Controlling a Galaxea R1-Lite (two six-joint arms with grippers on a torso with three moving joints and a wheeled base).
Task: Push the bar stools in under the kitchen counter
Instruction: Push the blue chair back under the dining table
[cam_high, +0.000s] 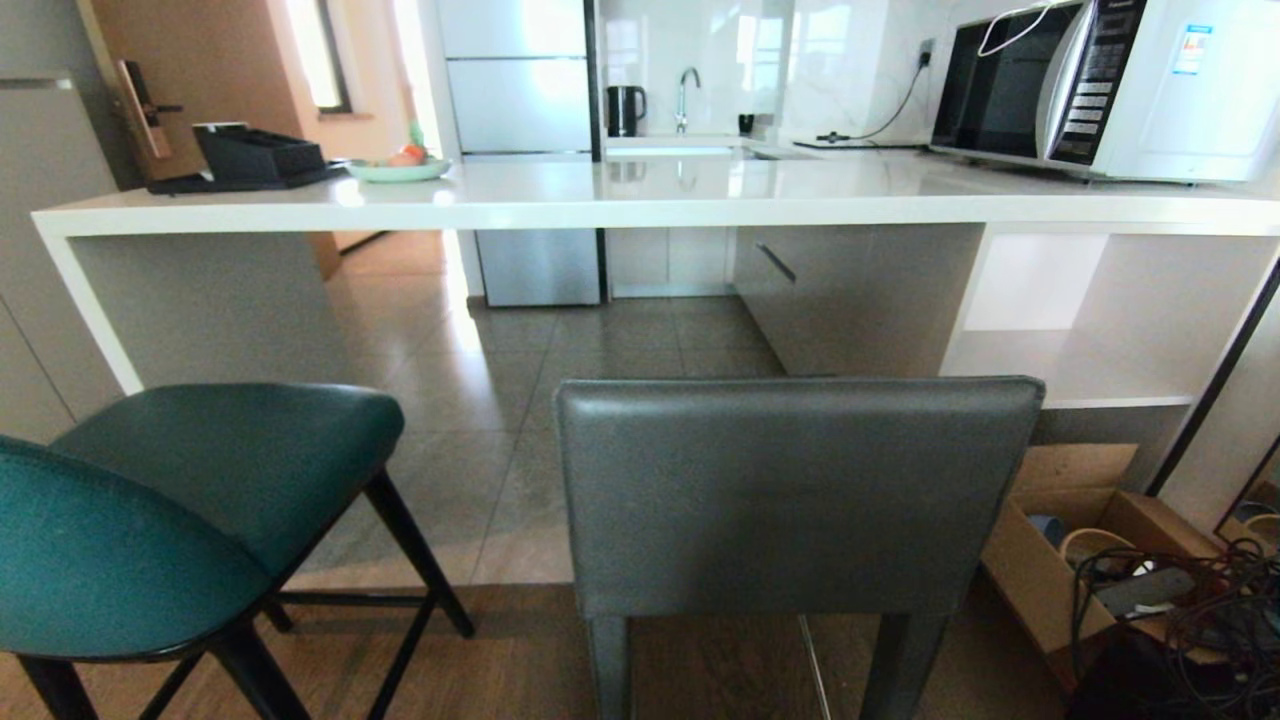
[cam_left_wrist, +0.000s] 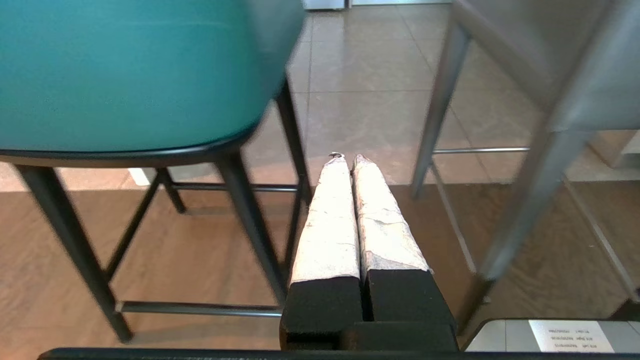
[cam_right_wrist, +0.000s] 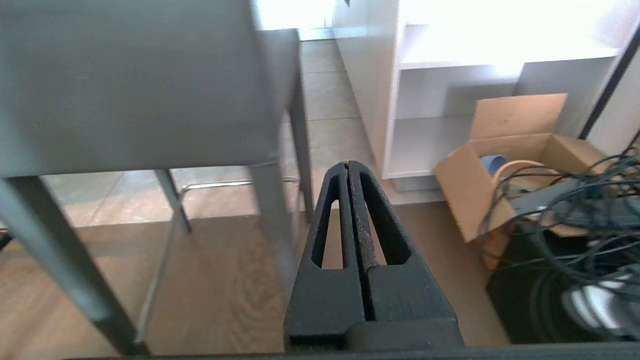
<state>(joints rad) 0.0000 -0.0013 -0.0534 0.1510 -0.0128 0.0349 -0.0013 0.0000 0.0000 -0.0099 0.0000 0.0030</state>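
Ahead of us the kitchen counter (cam_high: 640, 205) runs across the head view, its white top carrying a microwave (cam_high: 1100, 85) at our right and a black tray (cam_high: 250, 155) with a plate of fruit (cam_high: 398, 168) at our left. Both bar stools stand out on our side of the counter, neither tucked beneath the slab. We see the teal stool (cam_high: 190, 510) at our left, its seat near the white side leg (cam_high: 90, 310) of the counter and its thin black legs on the wooden floor. We see the grey stool (cam_high: 795, 495) just right of centre, its boxy back facing us and standing between us and the open space under the counter. Neither arm shows in the head view. Our left gripper (cam_left_wrist: 348, 159) hangs low beside the teal stool, its taped fingers (cam_left_wrist: 330, 220) pressed together with nothing between them and touching nothing. Our right gripper (cam_right_wrist: 348, 167) is low beside the grey stool's legs, its black fingers (cam_right_wrist: 380, 220) closed against each other, also empty. A cardboard box (cam_high: 1070, 540) and a tangle of cables (cam_high: 1190, 600) sit on the floor at our right, near the counter's open shelf (cam_high: 1080, 365).
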